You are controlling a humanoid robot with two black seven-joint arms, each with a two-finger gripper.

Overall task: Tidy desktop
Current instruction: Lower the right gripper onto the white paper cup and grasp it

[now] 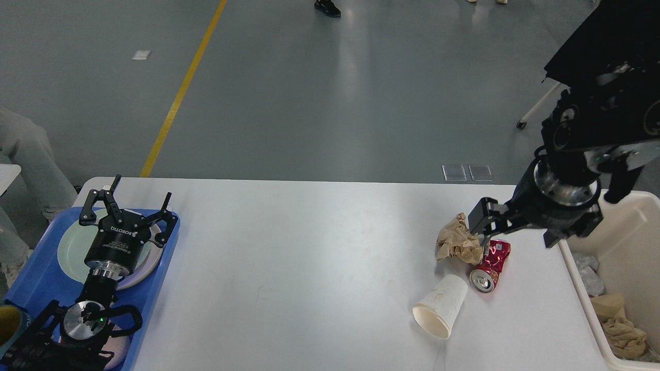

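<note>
Your right gripper (482,222) hangs over the crumpled brown paper wad (459,241) near the tabletop's right edge; whether its fingers are spread or closed cannot be told from this angle. Just beside the wad lies a crushed red metal can (490,264), and a white paper cup (441,306) lies on its side just in front of both. Your left gripper (128,202) sits over the pale round plates (69,246) in the blue plastic tray (44,281) at the left edge, fingers spread wide and empty. The white rectangular desktop (299,268) fills the lower frame. A cream plastic bin (631,226) holding crumpled waste stands off the right edge.
</note>
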